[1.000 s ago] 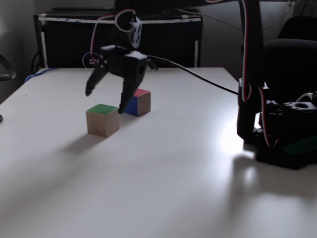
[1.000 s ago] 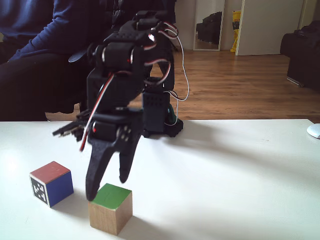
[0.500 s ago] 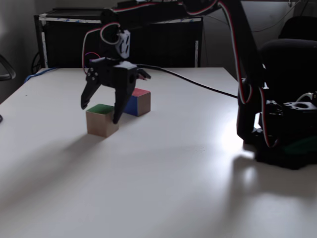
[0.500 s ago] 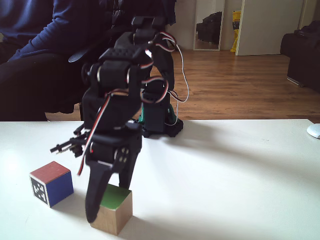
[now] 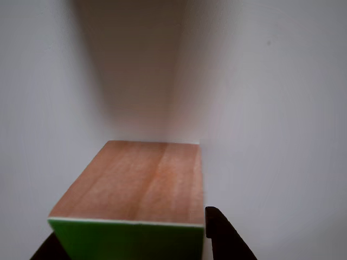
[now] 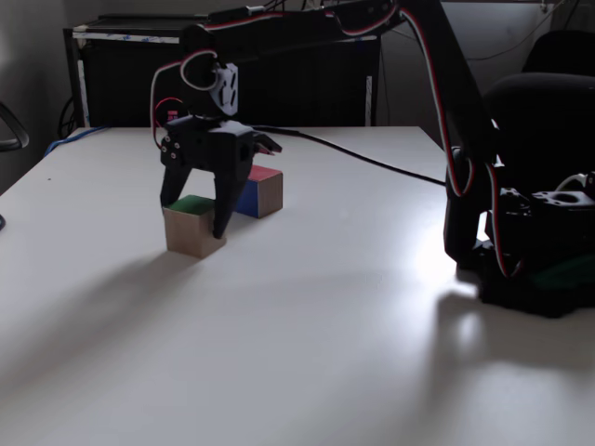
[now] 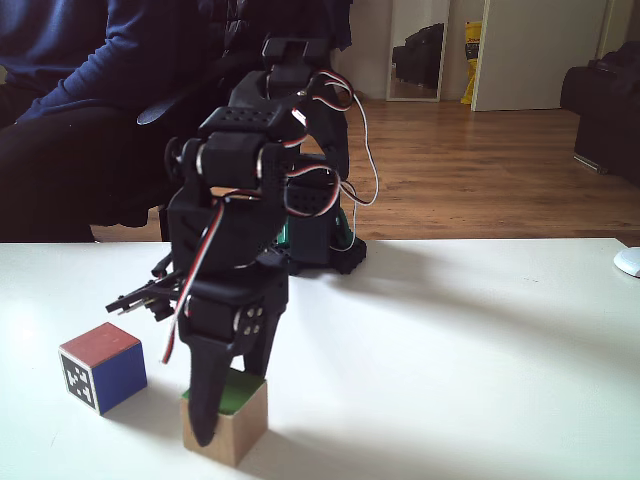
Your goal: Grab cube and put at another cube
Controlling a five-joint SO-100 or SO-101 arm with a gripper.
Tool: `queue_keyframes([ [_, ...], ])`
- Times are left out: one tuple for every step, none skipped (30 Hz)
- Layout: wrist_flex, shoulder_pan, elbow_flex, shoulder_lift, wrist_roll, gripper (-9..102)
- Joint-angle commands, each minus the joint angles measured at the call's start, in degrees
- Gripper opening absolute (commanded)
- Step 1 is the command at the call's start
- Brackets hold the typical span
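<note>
Wooden, green-topped, the cube (image 7: 226,425) sits on the table (image 7: 480,360) between the spread jaws of the gripper (image 6: 193,223), not yet clamped. Best to sink a little lower, centre, then close squarely on the side faces. Beyond, just apart, stands the tagged cube (image 7: 102,366).

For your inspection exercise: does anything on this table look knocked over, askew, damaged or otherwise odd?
Nothing stands out. The green-topped wooden cube sits flat on the white table with the open gripper straddling it. The tagged cube stands upright beside it, apart from it. Nothing looks spilled or broken.
</note>
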Motion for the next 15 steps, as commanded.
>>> queue_keyframes([
  [0.35,-0.35,-2.81,0.44,0.35,26],
  [0.35,-0.26,-2.99,0.53,0.26,23],
  [0.35,0.0,-3.08,0.62,0.26,21],
  [0.35,0.18,-3.25,0.79,0.26,19],
  [0.35,0.44,-3.34,1.05,0.26,17],
  [0.35,0.79,-3.34,1.58,0.35,16],
  [0.35,1.14,-3.34,2.29,0.35,14],
  [0.35,1.58,-3.25,3.16,0.35,14],
  [0.35,2.02,-3.08,4.31,0.26,13],
  [0.35,2.55,-2.72,5.71,0.09,13],
  [0.09,3.16,-2.29,7.47,-0.09,13],
  [0.0,3.87,-1.76,9.32,-0.35,13],
  [-0.09,4.57,-1.32,11.25,-0.62,12],
  [-0.09,5.27,-0.88,13.27,-1.05,12],
  [0.18,5.89,-0.44,15.12,-1.58,12],
])
